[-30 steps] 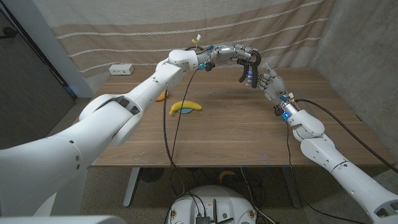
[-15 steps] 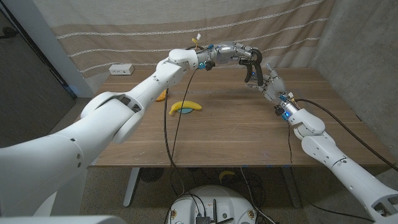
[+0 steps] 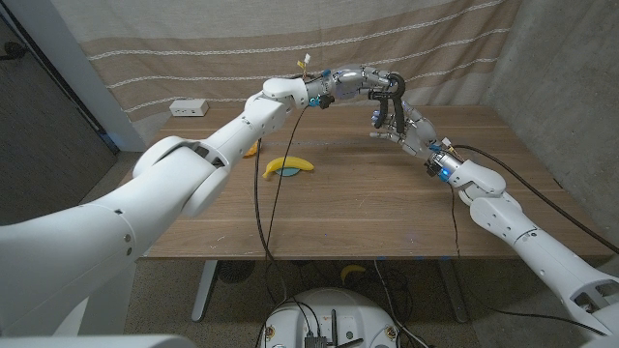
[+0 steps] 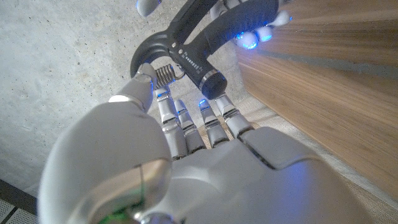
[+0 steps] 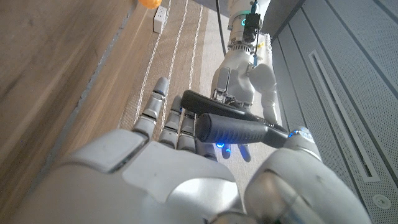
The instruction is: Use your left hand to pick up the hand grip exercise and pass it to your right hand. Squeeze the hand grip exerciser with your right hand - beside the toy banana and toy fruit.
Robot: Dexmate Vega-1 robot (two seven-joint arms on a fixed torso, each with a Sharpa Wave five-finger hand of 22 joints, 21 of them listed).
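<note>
Hand-over above the counter (image 3: pixel 387 193)
At one o'clock, left hand (image 3: pixel 372 82) grips the hand grip exerciser (image 3: pixel 390 97); right hand (image 3: pixel 404 121) is open by its handle. Toy banana (image 3: pixel 288 166) lies at eleven o'clock.

— What stands near the toy banana (image 3: pixel 289 166)?

— An orange toy fruit (image 3: pixel 250 149) just behind it, toward the left arm (image 3: pixel 232 135). A white box (image 3: pixel 189 107) sits well beyond, by the curtain (image 3: pixel 193 48).

— And to the banana's right?

— Bare table (image 3: pixel 368 208), open to the front edge. Above the far side, both hands (image 3: pixel 372 81) (image 3: pixel 406 121) meet around the hand grip exerciser (image 3: pixel 390 97).
</note>
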